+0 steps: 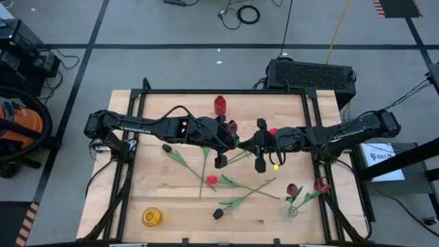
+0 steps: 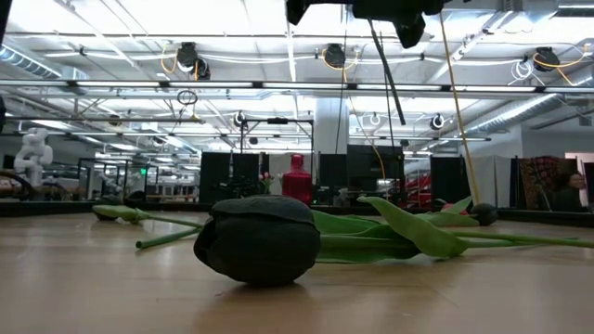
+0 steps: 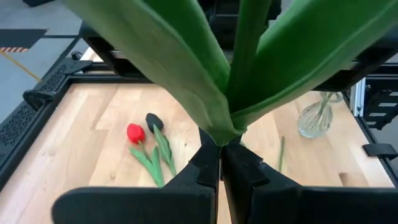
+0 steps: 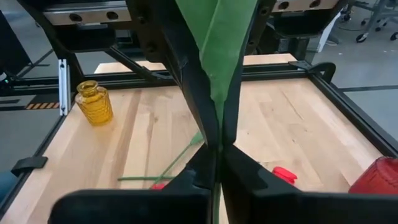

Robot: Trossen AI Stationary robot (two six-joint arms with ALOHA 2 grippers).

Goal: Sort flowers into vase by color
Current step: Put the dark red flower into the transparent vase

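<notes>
Near the middle of the high view, I am bringing both my pincers together above the table [image 1: 288, 101], and both are gripping one flower. My left pincer [image 3: 220, 148] is clenched on the stem [image 3: 247, 37] just where the broad leaves [image 3: 155, 43] fan out, filling the upper half of the left wrist view. My right pincer [image 4: 219, 148] is clenched on a leaf [image 4: 219, 43] of that same flower, the fingers [image 4: 186, 68] pinching the green blade at the centre of the right wrist view. Below the pincers in the high view, loose flowers are lying scattered: a red one [image 1: 211, 180] at centre, a black one [image 1: 218, 214] lower down, another black one [image 1: 166, 147] to the left. That lower black head [image 2: 258, 239] is filling the foreground of the low view, lying on its side. At lower right of the high view, a clear vase [image 1: 293, 210] is holding two maroon flowers [image 1: 293, 189], which are leaning. A yellow vase [image 1: 151, 217] is standing at lower left, and a red vase [image 1: 220, 104] is standing at upper centre, near the table's far edge.
</notes>
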